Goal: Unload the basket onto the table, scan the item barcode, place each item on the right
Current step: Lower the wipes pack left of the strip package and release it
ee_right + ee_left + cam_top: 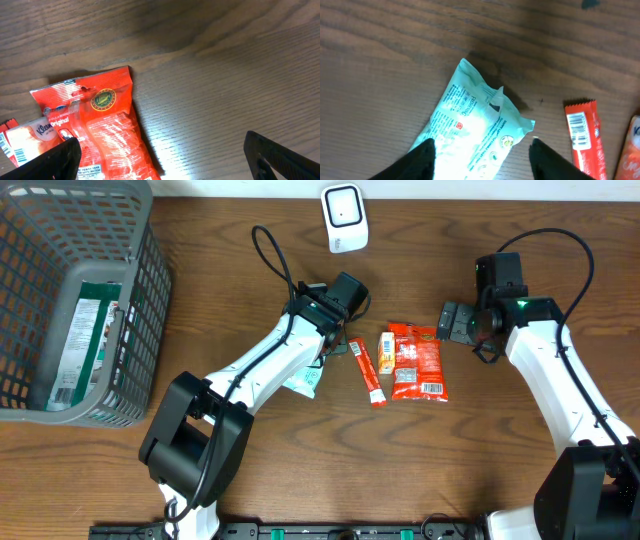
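A pale teal packet (pixel 470 130) lies flat on the wooden table, its print facing up. My left gripper (pixel 482 162) is open just above it, one finger over the packet's left edge and the other off its right corner. Seen from overhead, that packet (pixel 304 382) shows partly under the left arm, with the left gripper (pixel 320 358) above it. To its right lies a narrow red stick packet (pixel 582 140) with its barcode up. A white scanner (pixel 343 218) stands at the back. My right gripper (pixel 165 160) is open by a red pouch (pixel 105 135), holding nothing.
A grey basket (pixel 140 290) at the far left holds a green-and-white packet (pixel 85 340). Between the arms lie the red stick packet (pixel 367 372), a small yellow-white packet (pixel 386 348) and the red pouch (pixel 418 360). The right gripper (pixel 445 322) sits at that pouch's right edge.
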`<state>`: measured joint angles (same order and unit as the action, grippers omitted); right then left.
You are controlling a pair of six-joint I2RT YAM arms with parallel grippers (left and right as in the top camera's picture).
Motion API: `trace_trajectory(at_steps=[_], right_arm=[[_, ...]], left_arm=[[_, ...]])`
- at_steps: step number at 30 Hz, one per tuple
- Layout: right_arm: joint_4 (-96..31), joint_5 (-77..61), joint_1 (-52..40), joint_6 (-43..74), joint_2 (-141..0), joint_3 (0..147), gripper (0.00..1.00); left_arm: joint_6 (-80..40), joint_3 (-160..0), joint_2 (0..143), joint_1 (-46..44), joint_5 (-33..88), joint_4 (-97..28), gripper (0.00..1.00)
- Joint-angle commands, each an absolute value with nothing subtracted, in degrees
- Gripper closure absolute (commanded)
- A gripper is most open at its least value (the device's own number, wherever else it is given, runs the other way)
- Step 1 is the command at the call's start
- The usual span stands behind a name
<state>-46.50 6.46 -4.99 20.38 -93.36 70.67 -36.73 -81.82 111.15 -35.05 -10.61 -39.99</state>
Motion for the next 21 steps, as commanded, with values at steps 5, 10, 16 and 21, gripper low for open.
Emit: trace_trajectory(at_steps=[5, 10, 16, 21], right_arm=[[-46.5, 7.0, -5.0, 20.5, -93.2, 71.2, 0.01], [-46.5, 7.0, -5.0, 20.6, -93.2, 71.2, 0.01], [-46.5, 7.0, -5.0, 20.6, -93.2, 71.2, 0.01], [-46.5, 7.0, -5.0, 20.5, -93.2, 71.2, 0.01]], left_arm=[[-26.8, -88.1, 106.0, -31.9, -5.7, -41.1, 0.22], [-23.5, -88.9, 99.4, -24.2, 2.8, -42.7, 0.18], [-20.3, -88.8, 97.8, -15.0, 5.4, -50.0, 0.18], [-18.8, -87.4, 98.5, -10.1, 5.4, -54.7, 0.18]])
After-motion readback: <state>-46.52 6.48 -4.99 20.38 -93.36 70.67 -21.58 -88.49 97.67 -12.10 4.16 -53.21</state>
